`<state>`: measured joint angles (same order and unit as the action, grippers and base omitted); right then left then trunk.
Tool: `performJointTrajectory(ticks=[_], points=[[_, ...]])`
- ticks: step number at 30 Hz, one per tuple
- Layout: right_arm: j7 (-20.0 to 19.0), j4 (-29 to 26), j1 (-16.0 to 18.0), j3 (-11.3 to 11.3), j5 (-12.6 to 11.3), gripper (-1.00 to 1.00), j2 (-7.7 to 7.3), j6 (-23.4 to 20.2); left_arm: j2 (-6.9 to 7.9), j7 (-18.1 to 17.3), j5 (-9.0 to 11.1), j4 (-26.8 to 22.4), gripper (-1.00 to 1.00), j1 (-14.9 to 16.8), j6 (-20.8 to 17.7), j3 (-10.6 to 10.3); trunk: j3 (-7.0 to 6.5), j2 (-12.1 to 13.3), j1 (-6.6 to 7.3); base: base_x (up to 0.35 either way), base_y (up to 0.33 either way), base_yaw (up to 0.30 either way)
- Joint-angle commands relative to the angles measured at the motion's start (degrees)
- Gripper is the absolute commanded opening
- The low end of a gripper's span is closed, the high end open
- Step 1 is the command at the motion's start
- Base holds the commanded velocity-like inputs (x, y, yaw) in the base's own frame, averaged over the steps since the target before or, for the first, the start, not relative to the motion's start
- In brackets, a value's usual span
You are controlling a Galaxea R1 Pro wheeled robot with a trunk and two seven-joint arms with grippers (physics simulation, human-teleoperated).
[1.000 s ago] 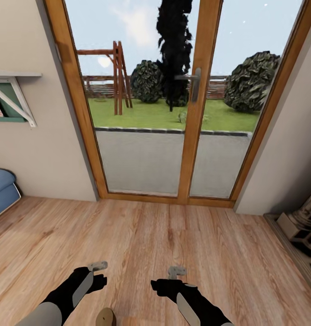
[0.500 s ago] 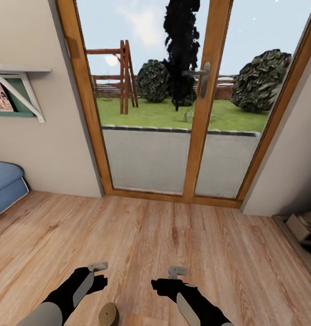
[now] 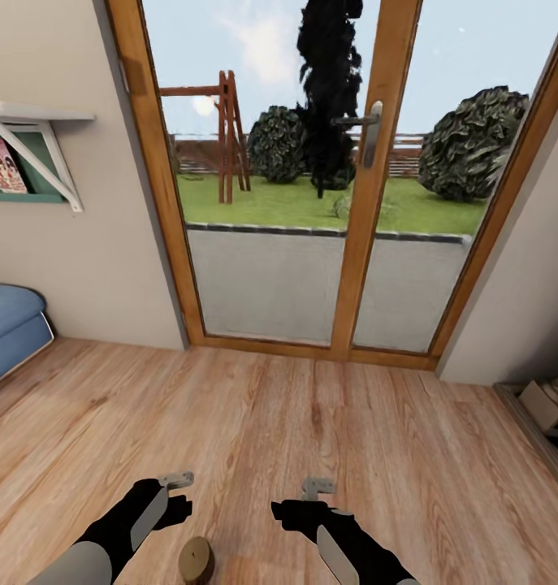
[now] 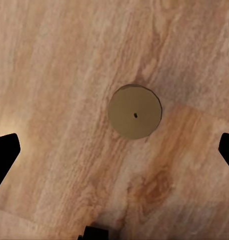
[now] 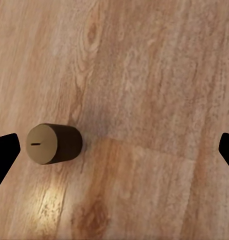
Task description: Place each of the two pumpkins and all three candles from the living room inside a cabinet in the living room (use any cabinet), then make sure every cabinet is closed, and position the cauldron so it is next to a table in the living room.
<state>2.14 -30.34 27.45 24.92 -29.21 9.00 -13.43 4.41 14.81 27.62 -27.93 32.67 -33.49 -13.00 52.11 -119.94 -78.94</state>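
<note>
Currently, candle (image 3: pixel 196 559): upright on floor, between my grippers
Left gripper (image 3: pixel 175 479): spread, empty
Right gripper (image 3: pixel 317 487): spread, empty
Risk: I may tip the candle, rolling it doorward

Two open claws, left (image 3: pixel 179 479) and right (image 3: pixel 317 486), hover over wood floor (image 3: pixel 311 422); a candle (image 3: pixel 196 560) stands between them, before glass doors (image 3: pixel 327 179).

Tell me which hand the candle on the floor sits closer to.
The left hand: the candle stands upright just below it, well left of the right hand.
</note>
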Motion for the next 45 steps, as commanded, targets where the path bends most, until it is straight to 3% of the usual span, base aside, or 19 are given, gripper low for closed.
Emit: performJointTrajectory(ticks=[1,22,27,29,33,35,37,45], points=[[0.2,-0.1,0.0,0.2,-0.4,1.00,-0.03,-0.2,0.04,0.5,0.6,-0.1,1.00,0.0,-0.2,-0.4,0.24,-0.4,-0.22,0.000,0.000,0.105],[-0.2,-0.3,0.1,0.3,-0.4,1.00,-0.08,-0.3,-0.49,0.5,0.6,0.0,1.00,0.0,-0.2,-0.6,4.01,-8.9,-4.83,0.000,0.000,0.049],[-0.2,-4.5,0.1,-0.1,-0.5,1.00,-0.26,-1.7,-0.70,0.5,0.6,-0.2,1.00,0.0,-0.2,-0.7,4.90,-10.9,-5.93,0.000,0.000,0.000],[0.0,-7.1,0.0,-0.3,-0.6,1.00,-0.85,-4.2,-0.99,0.5,0.6,-0.3,1.00,0.0,-0.2,-0.7,5.26,-11.7,-6.37,0.000,0.000,0.000],[1.5,-14.3,0.0,-1.0,-0.7,1.00,-3.59,-13.8,-1.91,0.5,0.6,-0.3,1.00,0.0,-0.2,-0.8,5.98,-13.3,-7.25,0.000,0.000,0.000],[3.2,-18.7,0.0,-2.4,-0.9,1.00,-5.71,-17.9,-2.32,0.5,0.6,-0.4,1.00,0.0,-0.2,-0.8,6.34,-14.1,-7.68,0.000,0.000,0.000],[4.2,-21.2,0.0,-4.1,-0.9,1.00,-6.71,-20.1,-2.57,0.5,0.5,-0.4,1.00,0.0,-0.2,-0.8,6.70,-14.9,-8.12,0.000,0.000,0.000],[4.9,-22.7,0.0,-5.6,-0.7,1.00,-7.26,-22.7,-2.67,0.7,0.4,-0.4,1.00,0.1,-0.2,-0.9,8.13,-18.1,-9.88,0.000,0.000,0.000]])
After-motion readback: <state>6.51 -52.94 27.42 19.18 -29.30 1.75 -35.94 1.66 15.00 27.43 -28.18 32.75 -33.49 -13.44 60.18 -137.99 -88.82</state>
